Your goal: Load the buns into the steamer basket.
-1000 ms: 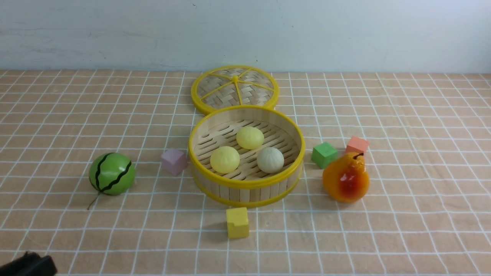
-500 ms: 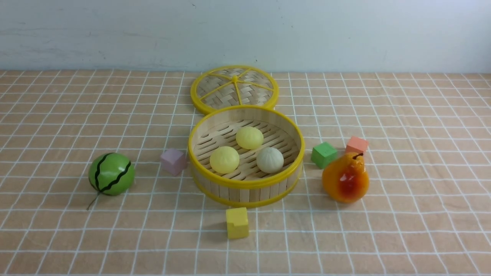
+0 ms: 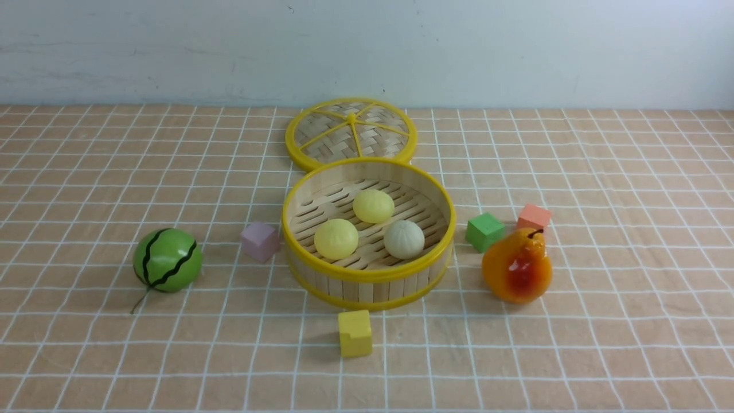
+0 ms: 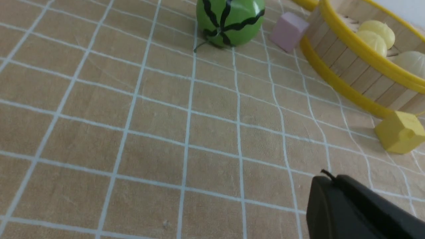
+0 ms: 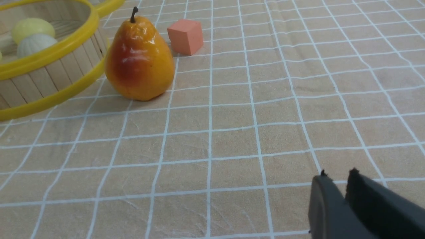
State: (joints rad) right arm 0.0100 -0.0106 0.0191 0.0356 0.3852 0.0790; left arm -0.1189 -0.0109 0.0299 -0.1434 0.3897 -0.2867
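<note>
Your left gripper (image 4: 323, 181) has its fingers pressed together and empty, low over the checked cloth (image 3: 114, 355), with the watermelon ball (image 4: 230, 20) well ahead of it. Your right gripper (image 5: 337, 181) shows a narrow gap between its fingers and holds nothing, well apart from the pear (image 5: 138, 58) and the orange cube (image 5: 186, 36). All three buns (image 3: 373, 206) sit on the slatted floor of the steamer basket (image 3: 367, 276) mid-table, the lid (image 3: 351, 133) flat just behind it, with pink (image 3: 259, 241), green (image 3: 485, 231) and yellow (image 3: 355, 333) cubes around.
</note>
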